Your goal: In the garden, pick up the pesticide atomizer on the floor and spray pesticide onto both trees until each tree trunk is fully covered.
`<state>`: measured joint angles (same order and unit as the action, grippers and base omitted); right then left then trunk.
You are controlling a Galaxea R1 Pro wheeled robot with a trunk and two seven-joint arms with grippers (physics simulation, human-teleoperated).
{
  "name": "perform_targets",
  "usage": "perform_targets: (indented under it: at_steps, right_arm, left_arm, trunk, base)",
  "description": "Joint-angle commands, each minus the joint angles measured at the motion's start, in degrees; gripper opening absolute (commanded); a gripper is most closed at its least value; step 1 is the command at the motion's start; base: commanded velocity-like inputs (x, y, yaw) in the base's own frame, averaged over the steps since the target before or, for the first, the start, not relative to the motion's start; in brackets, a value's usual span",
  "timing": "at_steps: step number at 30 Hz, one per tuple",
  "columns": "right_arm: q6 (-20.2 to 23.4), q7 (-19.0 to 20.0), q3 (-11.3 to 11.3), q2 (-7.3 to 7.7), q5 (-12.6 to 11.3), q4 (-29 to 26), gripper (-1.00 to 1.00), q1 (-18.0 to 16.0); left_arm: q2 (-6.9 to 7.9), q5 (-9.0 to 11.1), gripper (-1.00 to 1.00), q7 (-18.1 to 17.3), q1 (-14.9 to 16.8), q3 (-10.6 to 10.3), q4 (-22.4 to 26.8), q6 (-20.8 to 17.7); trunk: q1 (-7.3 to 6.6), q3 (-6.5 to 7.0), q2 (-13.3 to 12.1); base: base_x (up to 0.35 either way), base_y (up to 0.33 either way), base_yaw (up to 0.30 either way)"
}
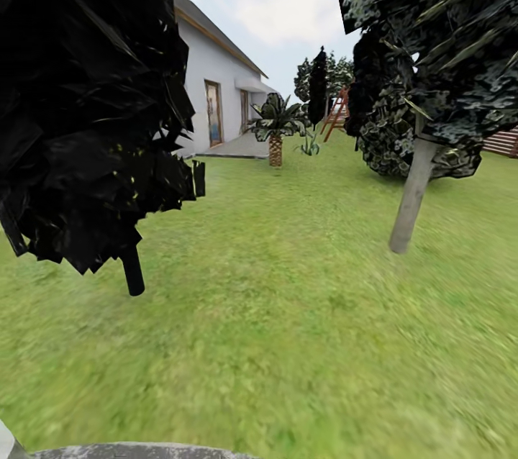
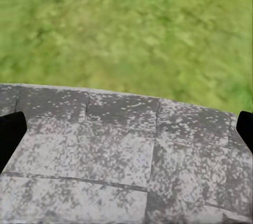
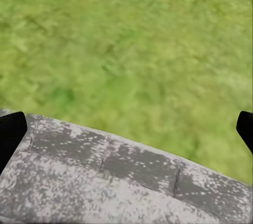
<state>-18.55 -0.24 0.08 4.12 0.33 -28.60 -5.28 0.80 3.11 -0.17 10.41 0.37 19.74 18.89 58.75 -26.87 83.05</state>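
A near-black conifer (image 1: 86, 99) fills the left of the head view, its thin dark stem (image 1: 133, 270) standing in the grass. Behind it stands a white house (image 1: 216, 88) with a brown door (image 1: 214, 114), and a short palm (image 1: 275, 124) beside its paved step. A grey-and-white tiled surface lies under both wrist views; far back, what may be a red frame (image 1: 337, 114) stands blurred.
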Motion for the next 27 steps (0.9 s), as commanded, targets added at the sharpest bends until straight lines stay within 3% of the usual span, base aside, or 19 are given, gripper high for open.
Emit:
perform_targets:
  at_steps: [1, 19, 27]
  right_arm:
    - [-0.2, 0.0, 0.0, 0.01, 0.0, 0.0, 1.0, 0.0]
    - [-0.2, 0.0, 0.0, -0.05, 0.0, 0.0, 1.0, 0.0]
    - [-0.1, 0.0, 0.0, -0.22, 0.0, 0.0, 1.0, 0.0]
  left_arm:
    - [-0.01, 0.3, 1.0, 0.0, 0.0, 0.0, -0.1, 0.2]
    - [0.06, 0.4, 1.0, 0.1, 0.0, 0.0, -0.1, 0.2]
    - [0.08, 0.7, 1.0, 0.4, 0.0, 0.1, -0.1, 0.2]
  trunk:
    - [-0.02, -0.06, 0.0]
    - [-0.02, -0.06, 0.0]
    - [-0.02, -0.06, 0.0]
  base:
    - [-0.14, -0.239, 0.277]
    - [-0.025, -0.263, 0.277]
    - [0.0, -0.07, 0.278]
